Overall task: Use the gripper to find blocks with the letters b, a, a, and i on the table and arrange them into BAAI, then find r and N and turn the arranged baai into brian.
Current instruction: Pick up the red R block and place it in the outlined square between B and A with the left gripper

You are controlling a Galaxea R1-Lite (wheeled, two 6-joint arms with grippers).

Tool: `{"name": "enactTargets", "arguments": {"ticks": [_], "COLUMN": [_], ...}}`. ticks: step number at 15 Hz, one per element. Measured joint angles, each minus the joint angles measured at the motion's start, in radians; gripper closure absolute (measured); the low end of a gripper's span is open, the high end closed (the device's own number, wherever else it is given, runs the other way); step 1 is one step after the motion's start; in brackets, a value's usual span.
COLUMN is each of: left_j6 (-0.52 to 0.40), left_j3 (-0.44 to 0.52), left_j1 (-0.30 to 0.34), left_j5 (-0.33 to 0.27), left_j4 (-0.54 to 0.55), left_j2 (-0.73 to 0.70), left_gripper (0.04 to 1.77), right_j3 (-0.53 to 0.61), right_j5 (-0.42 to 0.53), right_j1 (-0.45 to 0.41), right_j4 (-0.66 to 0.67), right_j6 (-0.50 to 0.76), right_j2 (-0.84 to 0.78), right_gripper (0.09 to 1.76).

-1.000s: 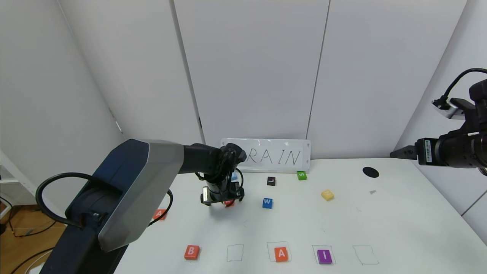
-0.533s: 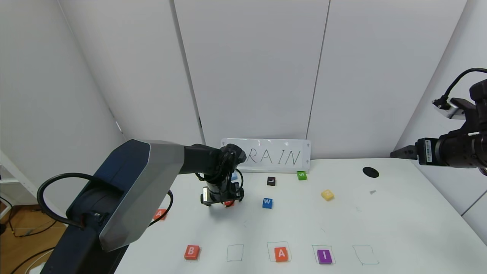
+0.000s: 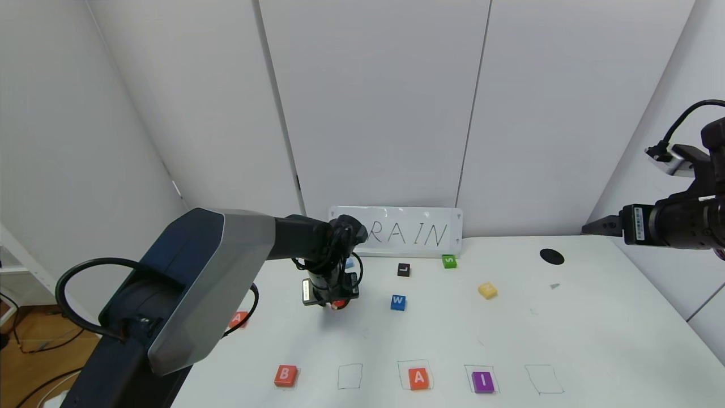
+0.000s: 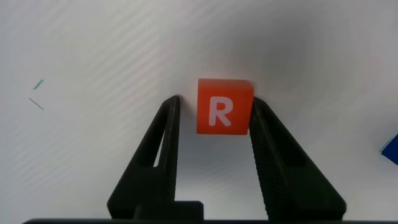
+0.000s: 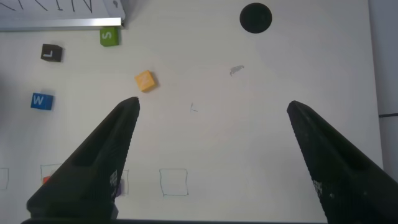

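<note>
Left gripper (image 3: 333, 303): from the head view I see it lowered onto the table (image 3: 595, 340) at mid-depth, left of the blue W tile (image 3: 398, 302), with a scrap of orange showing at its tip.
Row at the near edge: I read B (image 3: 285, 375), then an empty outline (image 3: 349, 376), then A (image 3: 418, 378) and the purple I (image 3: 483, 382) in their outlines, then one more empty outline (image 3: 544, 379).
Spare A (image 3: 238, 319): I find it off to the left, partly behind the arm, well apart from the row.
N (image 3: 487, 290): pale-yellow tile, untouched on the right half, near the green S tile (image 3: 449, 261).
Right gripper (image 3: 595, 228): parked high at the right edge.

Left wrist view: the r (image 4: 225, 106) lies flat between my fingers (image 4: 163, 140); one pad looks to be against its side, a thin gap remains on the other, so I call this narrowing around the tile, not yet a firm pinch.

Right wrist view: the right gripper (image 5: 211, 115) hangs spread wide over bare table, nothing between the fingers.

Progress: I judge the spelling to be under way; r must go into the empty outline after B, N into the last one, and A and I must keep their outlines.
</note>
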Motion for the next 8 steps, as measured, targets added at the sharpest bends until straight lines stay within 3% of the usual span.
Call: {"name": "enactTargets", "arguments": {"ticks": [1, 2, 8], "left_j6": [0.000, 0.000, 0.001], "left_j3": [0.000, 0.000, 0.002], "left_j1": [0.000, -0.001, -0.001], "left_j5": [0.000, 0.000, 0.000], "left_j4": [0.000, 0.001, 0.003], "left_j2": [0.000, 0.000, -0.002], "left_gripper": [1.10, 1.30, 1.30], "right_j3": [0.000, 0.000, -0.001], "right_j5": [0.000, 0.000, 0.000], "right_j1": [-0.001, -0.001, -0.001], "right_j4": [0.000, 0.000, 0.000], "right_j6": [0.000, 0.000, 0.000], "right_j2": [0.000, 0.000, -0.001], "right_gripper": [0.14, 0.14, 0.14]}}
